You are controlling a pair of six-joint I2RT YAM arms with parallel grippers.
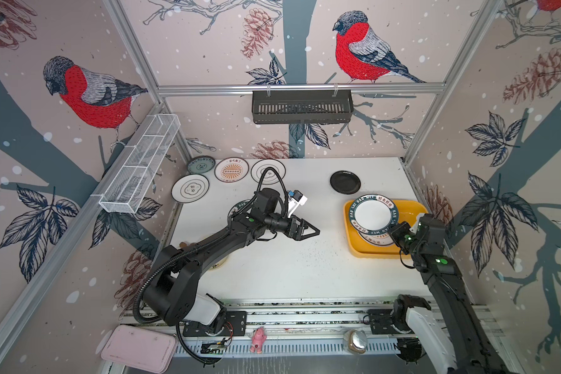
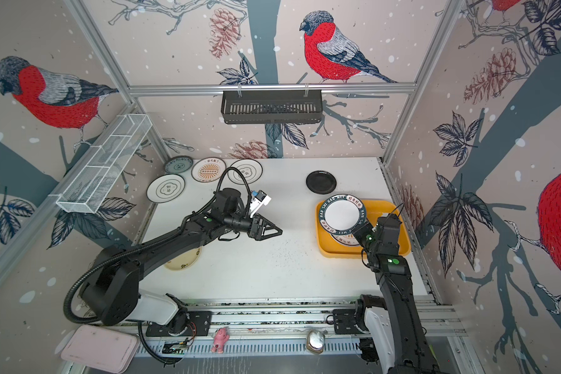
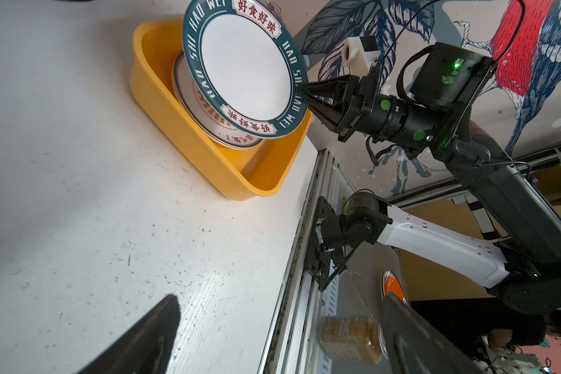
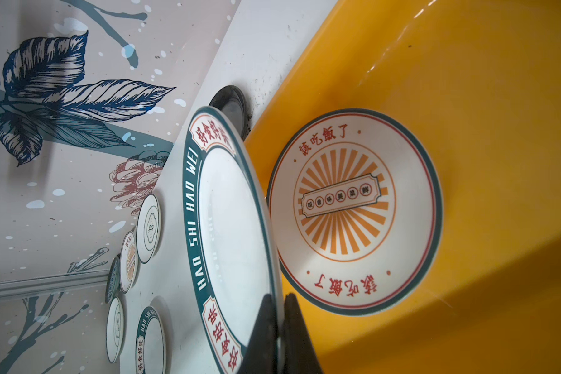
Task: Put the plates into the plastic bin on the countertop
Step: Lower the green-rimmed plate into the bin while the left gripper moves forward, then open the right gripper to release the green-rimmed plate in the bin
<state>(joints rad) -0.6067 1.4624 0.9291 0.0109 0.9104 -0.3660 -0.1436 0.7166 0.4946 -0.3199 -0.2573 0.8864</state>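
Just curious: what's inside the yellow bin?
One sunburst plate lies in the bin. The right tool holds a green-rimmed plate tilted above it, hiding most of it in both top views. Anything beneath the sunburst plate is covered.

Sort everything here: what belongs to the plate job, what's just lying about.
Job: lettered plate in the right gripper, sunburst plate in the yellow bin, black plate, four back-left plates.
Lying about: pink tray, black wall basket, white mesh rack, pink toy, jar.
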